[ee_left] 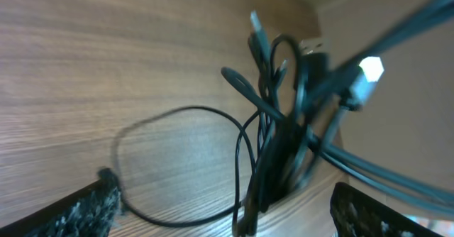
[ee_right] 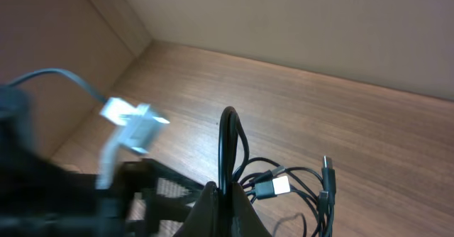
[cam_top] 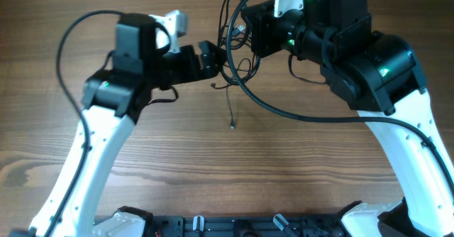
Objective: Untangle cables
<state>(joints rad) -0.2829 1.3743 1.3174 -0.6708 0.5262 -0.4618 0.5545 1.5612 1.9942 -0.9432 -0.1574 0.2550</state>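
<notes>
A tangle of thin black cables (cam_top: 237, 49) hangs between my two grippers at the back middle of the wooden table; one loose end (cam_top: 231, 116) trails toward me. My right gripper (ee_right: 225, 198) is shut on a black cable loop (ee_right: 228, 141), with USB plugs (ee_right: 269, 187) dangling beside it. My left gripper (ee_left: 227, 219) is open, its padded fingers on either side of the cable bundle (ee_left: 280, 152), well above the table. In the overhead view the left gripper (cam_top: 213, 58) meets the tangle from the left and the right gripper (cam_top: 248, 31) holds it from above.
The table (cam_top: 213, 166) is brown wood. A thick black robot cable (cam_top: 298, 113) arcs across the middle of the table from the right arm. A beige wall (ee_right: 319, 24) stands behind the table.
</notes>
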